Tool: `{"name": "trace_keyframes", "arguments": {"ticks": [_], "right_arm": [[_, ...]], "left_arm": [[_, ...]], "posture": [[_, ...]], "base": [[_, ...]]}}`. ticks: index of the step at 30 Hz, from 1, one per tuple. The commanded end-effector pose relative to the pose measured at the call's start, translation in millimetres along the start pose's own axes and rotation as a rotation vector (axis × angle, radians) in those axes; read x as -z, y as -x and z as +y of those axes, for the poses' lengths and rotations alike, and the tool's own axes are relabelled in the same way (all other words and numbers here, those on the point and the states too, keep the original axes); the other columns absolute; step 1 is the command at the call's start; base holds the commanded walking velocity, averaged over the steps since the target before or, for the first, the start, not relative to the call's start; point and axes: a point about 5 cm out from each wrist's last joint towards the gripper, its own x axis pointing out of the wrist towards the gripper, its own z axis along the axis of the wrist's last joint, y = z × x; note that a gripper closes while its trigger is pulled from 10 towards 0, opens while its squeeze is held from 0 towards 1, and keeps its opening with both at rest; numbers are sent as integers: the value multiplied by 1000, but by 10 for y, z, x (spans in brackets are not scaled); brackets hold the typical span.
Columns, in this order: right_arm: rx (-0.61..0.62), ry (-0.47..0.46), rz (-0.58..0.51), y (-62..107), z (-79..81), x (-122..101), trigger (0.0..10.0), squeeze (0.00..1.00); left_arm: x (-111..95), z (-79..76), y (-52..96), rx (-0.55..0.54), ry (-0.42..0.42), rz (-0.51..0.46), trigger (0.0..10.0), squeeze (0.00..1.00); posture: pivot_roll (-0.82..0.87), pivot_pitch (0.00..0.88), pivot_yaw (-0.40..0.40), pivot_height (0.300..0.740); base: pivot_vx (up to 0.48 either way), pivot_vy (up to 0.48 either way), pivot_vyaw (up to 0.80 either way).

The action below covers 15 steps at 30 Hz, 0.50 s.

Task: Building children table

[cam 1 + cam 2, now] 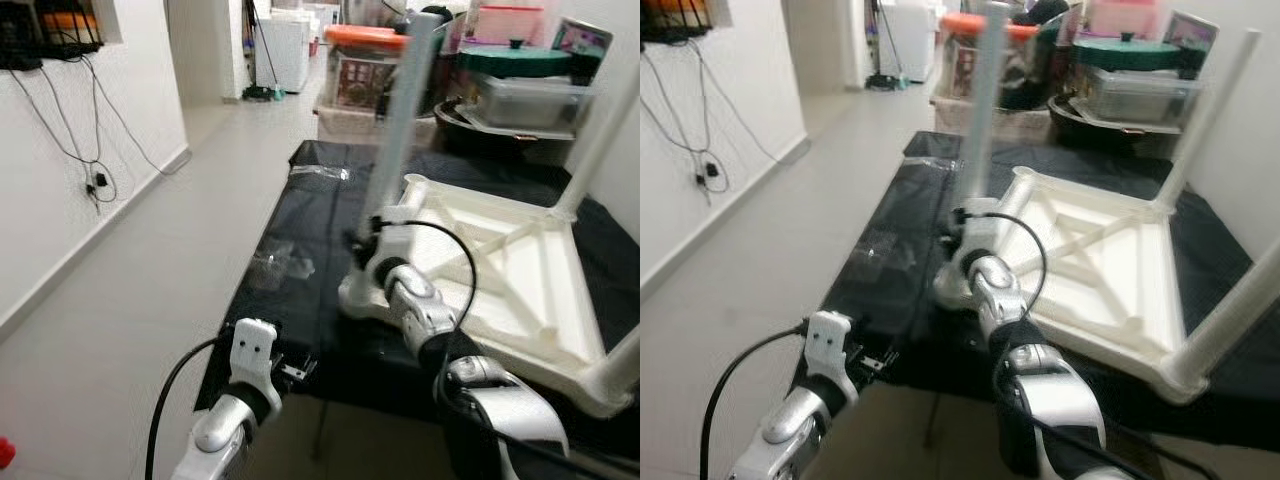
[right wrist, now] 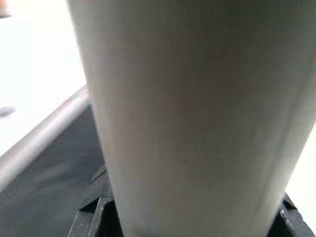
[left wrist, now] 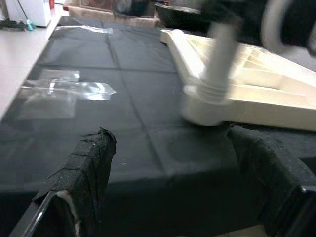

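White table leg [image 1: 400, 130] gripped by right claw [image 1: 372, 238] at near-left socket [image 3: 205, 106]; cross-threading risked if tilted. Left claw [image 3: 168, 182] open, idle.

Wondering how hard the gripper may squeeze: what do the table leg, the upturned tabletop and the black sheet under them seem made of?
Table leg: likely plastic, smooth matte off-white tube. Upturned tabletop: same cream plastic, judging by its moulded ribs. Black sheet: thin fabric or plastic cover, creased in fold lines, faint sheen. The right gripper holds the leg.
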Motion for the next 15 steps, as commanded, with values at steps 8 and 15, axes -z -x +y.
{"name": "trace_keyframes", "arguments": {"ticks": [8, 15], "right_arm": [[167, -104, 73, 277, 129, 382, 6824, 0], [-138, -149, -1, 296, 471, 268, 10000, 1000]], "left_arm": [[21, -18, -36, 22, -10, 9, 10000, 0], [18, -10, -37, 16, -9, 7, 10000, 0]], "posture": [[138, 0, -65, 740], [144, 0, -74, 740]], "base": [[0, 0, 0], [0, 0, 0]]}}
